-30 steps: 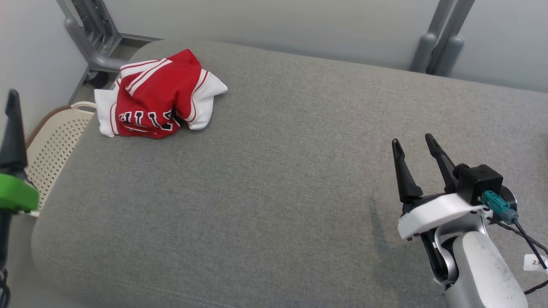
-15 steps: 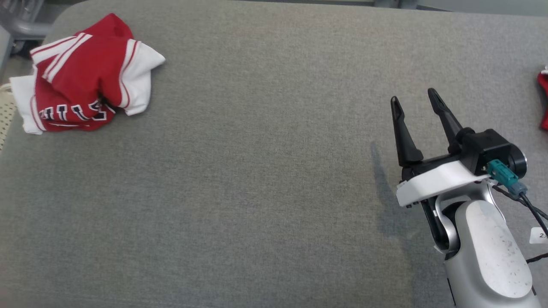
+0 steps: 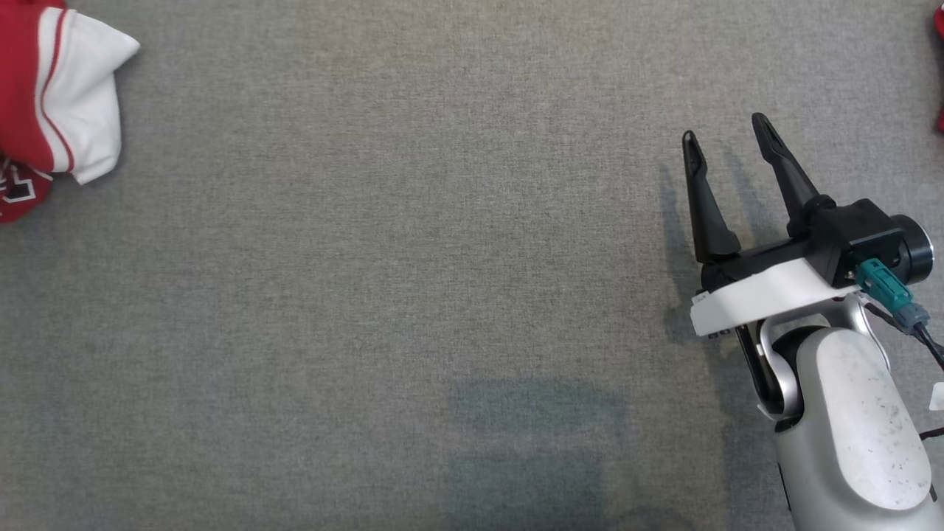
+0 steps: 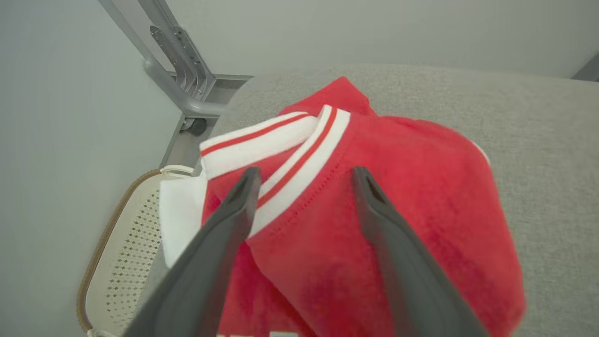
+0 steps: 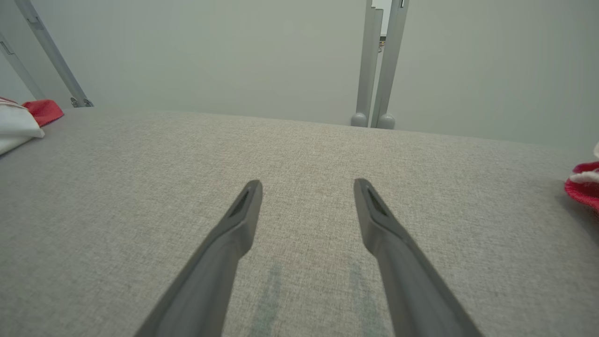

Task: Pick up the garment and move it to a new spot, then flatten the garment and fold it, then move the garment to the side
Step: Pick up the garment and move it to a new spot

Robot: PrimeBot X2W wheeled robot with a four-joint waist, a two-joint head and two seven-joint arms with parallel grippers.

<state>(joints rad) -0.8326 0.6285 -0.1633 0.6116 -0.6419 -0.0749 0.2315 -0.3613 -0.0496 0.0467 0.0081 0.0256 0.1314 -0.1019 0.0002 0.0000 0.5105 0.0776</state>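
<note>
**Fig. Head cam has swung down/right since a sec ago; garment itself looks unmoved.**
Grey cushion (image 3: 413, 295) spans the view. The crumpled red-white garment (image 3: 66, 110) lies at its left corner, L gripper (image 4: 305, 174) spread wide just above it. R gripper (image 3: 724, 127) is also spread, empty, well apart. Pick-up prob. next, not yet begun.

Setting: a robotics lab bay or test enclosure, not a home. Evidence: a wide padded work surface (image 3: 413, 265) covered in grey fabric, bare pale panels (image 5: 210, 51) closing it in, grey metal frame struts (image 5: 376, 65), one apparently on a castor (image 4: 194, 126), and a perforated cream basket (image 4: 121, 262) alongside.
</note>
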